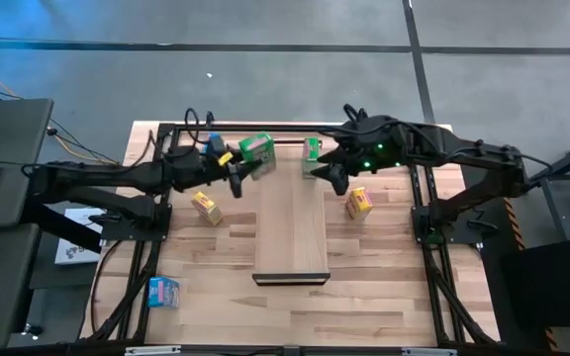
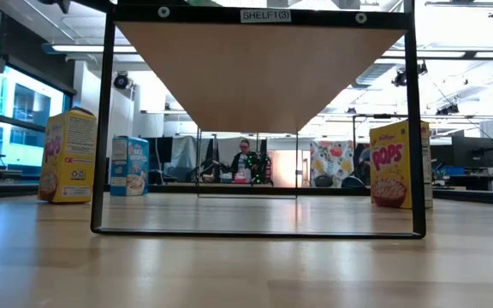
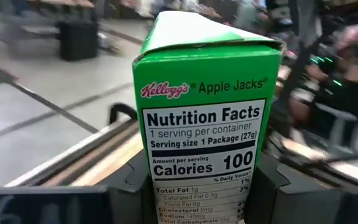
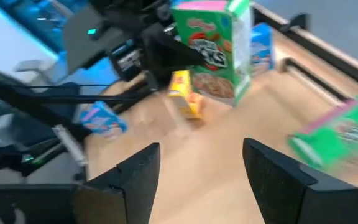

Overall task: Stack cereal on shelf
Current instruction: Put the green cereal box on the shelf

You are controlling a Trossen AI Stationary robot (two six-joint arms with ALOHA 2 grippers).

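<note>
Landmark: shelf [image 1: 291, 222], a long plank running front to back down the table's middle, long axis pointing away from the front edge.

Nearest the front: one blue box [image 1: 163, 292], well left of the shelf's near end, on the table. Further in, a yellow box [image 1: 205, 207] just left of the shelf and another yellow box [image 1: 358, 203] just right of it, both on the table, not on the shelf.

At the shelf's far end, left side: left gripper [image 1: 237, 170] is clamped on a green box [image 1: 256, 150], fingers pressed on its two sides in the left wrist view, nutrition panel facing the camera. The box is lifted and tilted, hanging at or just over the shelf's far left corner. Key relation: the shelf lies to the right of and toward the front from this box, so the carry probably needs a short move inward plus levelling before setting down.

Far end, right side: right gripper [image 4: 197, 168] has its fingers partly open and holds nothing. A second green box [image 1: 312, 150] sits by the shelf's far right corner, beside this gripper; whether it rests on the shelf is unclear. The right arm is nearer it.

Behind the left gripper, past the shelf's far left corner, a second blue box [image 1: 215, 144] is partly hidden.
</note>
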